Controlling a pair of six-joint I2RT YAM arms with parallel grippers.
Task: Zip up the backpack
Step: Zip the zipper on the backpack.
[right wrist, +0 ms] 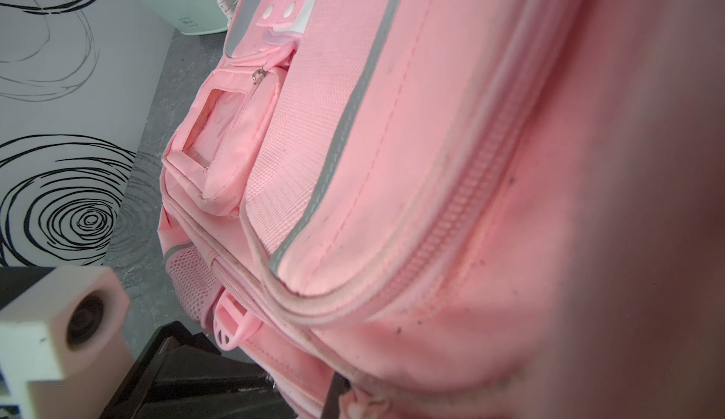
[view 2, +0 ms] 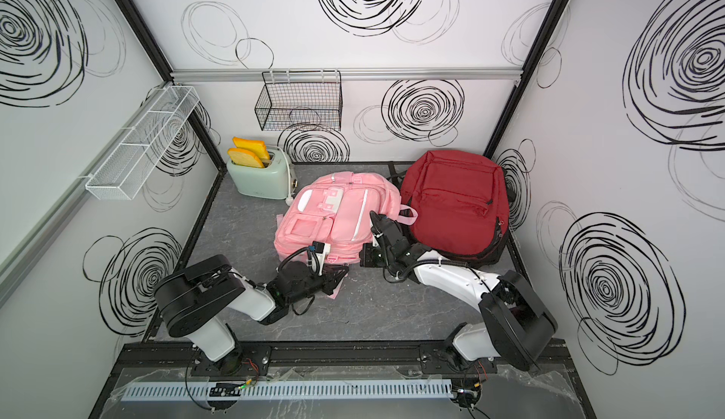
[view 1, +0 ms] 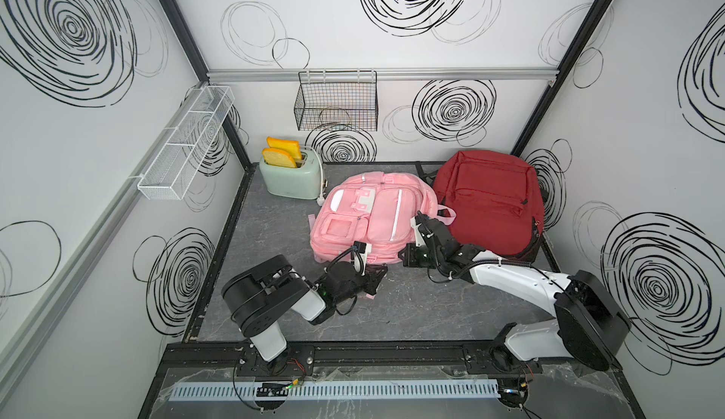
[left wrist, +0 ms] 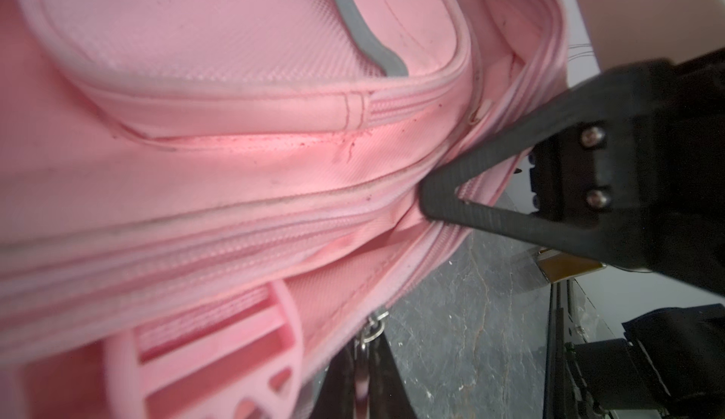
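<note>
Left gripper was clamped on the zipper pull! The pink backpack stretched lengthwise ahead, toward the right gripper, closed at the seam.

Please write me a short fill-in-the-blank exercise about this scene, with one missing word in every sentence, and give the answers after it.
1. The backpack that lies beside the pink backpack is ___ in colour.
2. The toaster holds ___ slices of toast.
3. The wire basket on the back wall is ___ in colour.
Missing words: red; two; black.
</note>
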